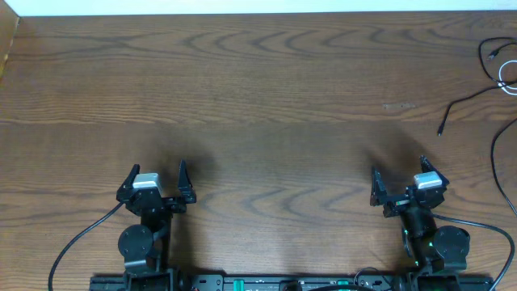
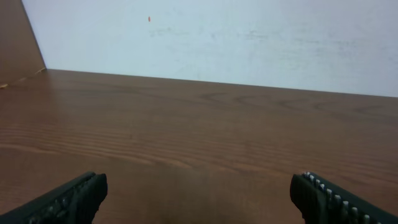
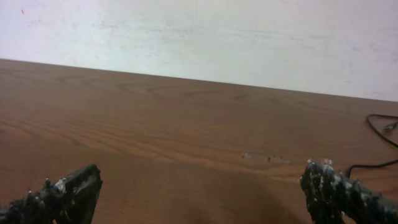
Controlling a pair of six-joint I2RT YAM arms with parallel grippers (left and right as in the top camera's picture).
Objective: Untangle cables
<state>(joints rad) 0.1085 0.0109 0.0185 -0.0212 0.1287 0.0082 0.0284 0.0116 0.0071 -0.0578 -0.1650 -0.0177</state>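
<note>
Dark wood-grain table [image 1: 258, 81], plain white wall [image 2: 249, 37] behind

cables [image 1: 502, 71] lie on the table [image 1: 242, 73], far right corner.

The desk [image 1: 258, 89] before me is dark brown wood with wavy grain, and it meets a pale wall [image 1: 258, 6] at 12 o'clock. Out at 2 o'clock, by the right edge, lies a thin black cable [image 1: 467, 99]. Its loose end, with a small plug, points in toward 8 o'clock. Just beside it, at the very edge, sits a bit of white cable [image 1: 507, 77], mostly out of view. I cannot tell whether the two cross. A faint pale scuff [image 1: 399, 106] marks the wood nearer the middle.
</note>
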